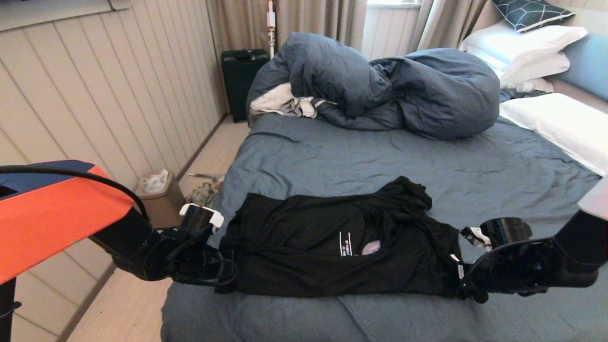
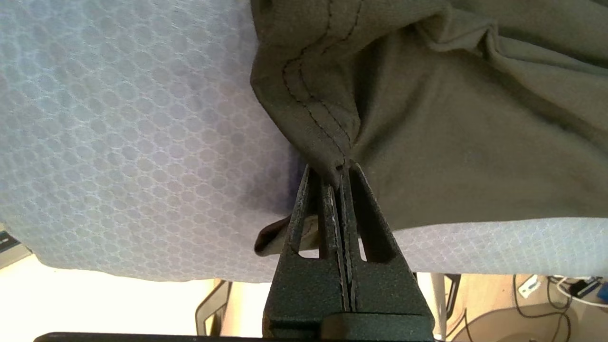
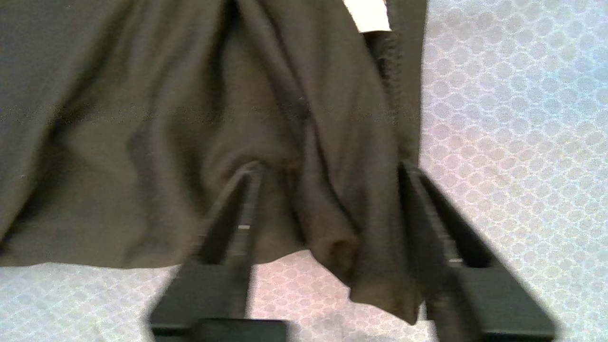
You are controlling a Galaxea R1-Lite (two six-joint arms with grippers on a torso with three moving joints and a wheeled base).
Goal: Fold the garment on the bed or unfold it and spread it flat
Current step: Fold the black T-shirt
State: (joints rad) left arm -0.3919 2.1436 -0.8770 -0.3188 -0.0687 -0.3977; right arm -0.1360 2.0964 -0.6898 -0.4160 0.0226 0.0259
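Note:
The garment (image 1: 304, 237), a black T-shirt, lies bunched across the near end of the bed (image 1: 380, 161), with white lettering (image 1: 346, 244) and a bit of grey print showing. My left gripper (image 1: 227, 259) is at its left end. In the left wrist view this left gripper (image 2: 338, 168) is shut on a stitched hem of the garment (image 2: 451, 142). My right gripper (image 1: 460, 275) is at the shirt's right end. In the right wrist view its jaws (image 3: 330, 166) stand apart, with a hanging fold of the garment (image 3: 142, 142) between them, near a white tag (image 3: 365, 14).
A bulky slate-blue duvet (image 1: 380, 85) and a white-grey cloth (image 1: 280, 102) are heaped at the far side. White pillows (image 1: 555, 123) lie at the right. On the floor to the left are a dark suitcase (image 1: 242, 76) and a small bin (image 1: 156, 190).

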